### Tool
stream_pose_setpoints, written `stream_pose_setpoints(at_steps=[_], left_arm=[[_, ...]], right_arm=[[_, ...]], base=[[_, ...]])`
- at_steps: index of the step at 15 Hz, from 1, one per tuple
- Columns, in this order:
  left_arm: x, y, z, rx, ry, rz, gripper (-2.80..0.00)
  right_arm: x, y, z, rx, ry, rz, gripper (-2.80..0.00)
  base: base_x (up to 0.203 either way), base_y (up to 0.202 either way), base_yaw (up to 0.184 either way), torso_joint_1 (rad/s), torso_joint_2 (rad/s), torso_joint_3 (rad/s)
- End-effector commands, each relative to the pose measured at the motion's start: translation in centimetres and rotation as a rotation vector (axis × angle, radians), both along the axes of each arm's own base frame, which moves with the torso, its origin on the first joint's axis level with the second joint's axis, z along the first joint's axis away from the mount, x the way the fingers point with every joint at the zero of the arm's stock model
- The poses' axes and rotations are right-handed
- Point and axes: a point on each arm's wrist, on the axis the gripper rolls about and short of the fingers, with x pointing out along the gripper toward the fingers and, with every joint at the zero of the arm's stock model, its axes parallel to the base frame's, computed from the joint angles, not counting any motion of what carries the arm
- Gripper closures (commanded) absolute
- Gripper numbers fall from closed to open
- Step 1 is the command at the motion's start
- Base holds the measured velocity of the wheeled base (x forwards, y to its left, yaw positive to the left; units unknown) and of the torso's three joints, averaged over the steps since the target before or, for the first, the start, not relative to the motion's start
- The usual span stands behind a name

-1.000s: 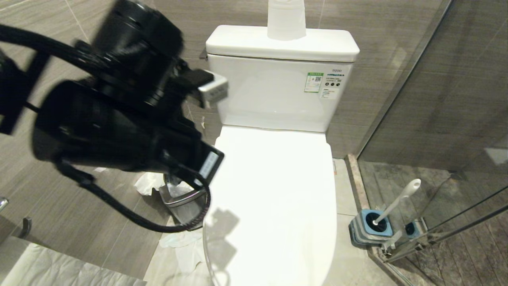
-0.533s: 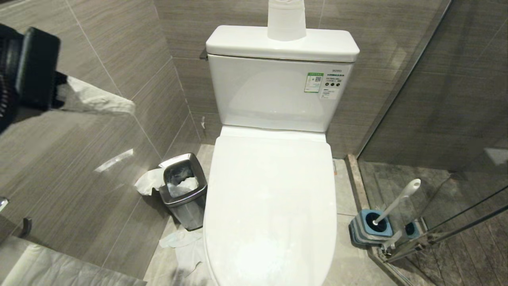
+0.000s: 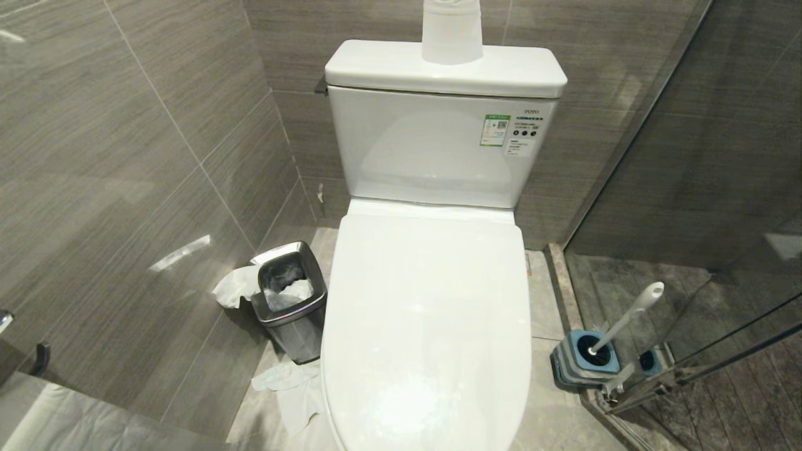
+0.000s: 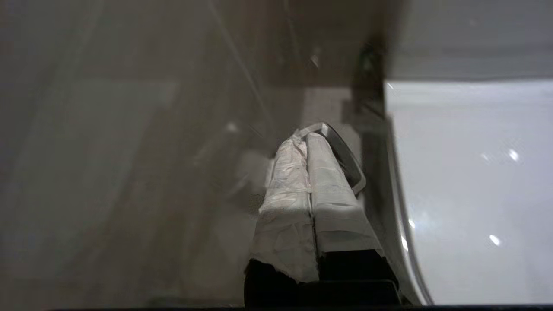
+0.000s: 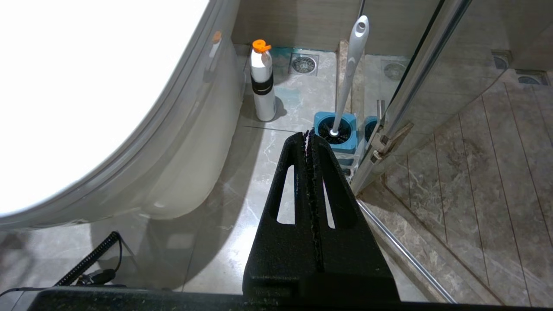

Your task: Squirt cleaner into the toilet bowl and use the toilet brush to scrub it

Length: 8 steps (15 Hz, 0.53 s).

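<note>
Here my left gripper (image 4: 307, 140), tips wrapped in white cloth, is pressed together beside the glossy toilet (image 4: 466, 185); my black ridged right gripper (image 5: 309, 134) is pressed together above the slim white brush (image 5: 348, 77).

Location: a bathroom. Indicators: a white toilet (image 3: 432, 313) with cistern (image 3: 438, 144) set against grey tiled walls (image 3: 125, 156); a glass shower partition (image 3: 689, 188) on the right side; a floor drain (image 5: 303, 64); a steel waste bin (image 3: 291, 300) and a toilet brush (image 3: 626, 319) in its holder (image 3: 579, 363) flanking the toilet.
</note>
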Motion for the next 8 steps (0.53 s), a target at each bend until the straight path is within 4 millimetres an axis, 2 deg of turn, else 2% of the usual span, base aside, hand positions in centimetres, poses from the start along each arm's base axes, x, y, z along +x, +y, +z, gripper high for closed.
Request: stream_pose_setpoints(at_steps=[1, 3, 5, 8], left_arm=[[-1.4, 2.1, 2.7, 0.062, -0.216, 0.102, 0.00], [-3.9, 3.7, 3.8, 0.076, -0.321, 0.151, 0.00], [-6.9, 5.1, 4.1, 0.077, -0.381, 0.186, 0.00], [-11.4, 6.4, 2.9, 0.096, -0.424, 0.218, 0.00]], right_arm=[[0.0, 0.0, 0.0, 0.000, 0.001, -0.001, 0.00], [0.0, 0.0, 0.0, 0.000, 0.001, -0.001, 0.00], [0.0, 0.0, 0.0, 0.000, 0.001, 0.000, 0.00], [0.0, 0.0, 0.0, 0.000, 0.001, -0.001, 0.00]], base=[[0.000, 0.000, 0.000, 0.000, 0.00, 0.000], [0.000, 0.000, 0.000, 0.000, 0.00, 0.000], [0.000, 0.000, 0.000, 0.000, 0.00, 0.000], [0.000, 0.000, 0.000, 0.000, 0.00, 0.000]])
